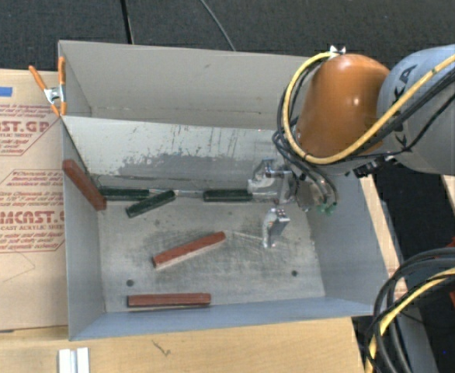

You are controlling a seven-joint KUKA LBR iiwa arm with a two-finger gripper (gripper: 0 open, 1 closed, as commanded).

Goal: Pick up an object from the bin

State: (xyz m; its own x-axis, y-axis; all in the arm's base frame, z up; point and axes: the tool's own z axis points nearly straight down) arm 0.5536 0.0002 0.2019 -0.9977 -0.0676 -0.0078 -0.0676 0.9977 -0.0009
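Pincer low over bin floor, right of centre; open or closed: cannot tell. Nearest: dark green stick, back of floor, flat. Judged stiff, light; grip across its narrow width, mid-length.

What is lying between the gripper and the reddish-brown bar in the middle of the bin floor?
Nothing visible. Only bare bin floor lies between the gripper and the reddish-brown bar; the dark green stick sits farther back.

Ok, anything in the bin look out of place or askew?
Only one: the brown stick at the left seems propped against the bin's left wall rather than lying flat like the other sticks. Nothing looks spilled or damaged.
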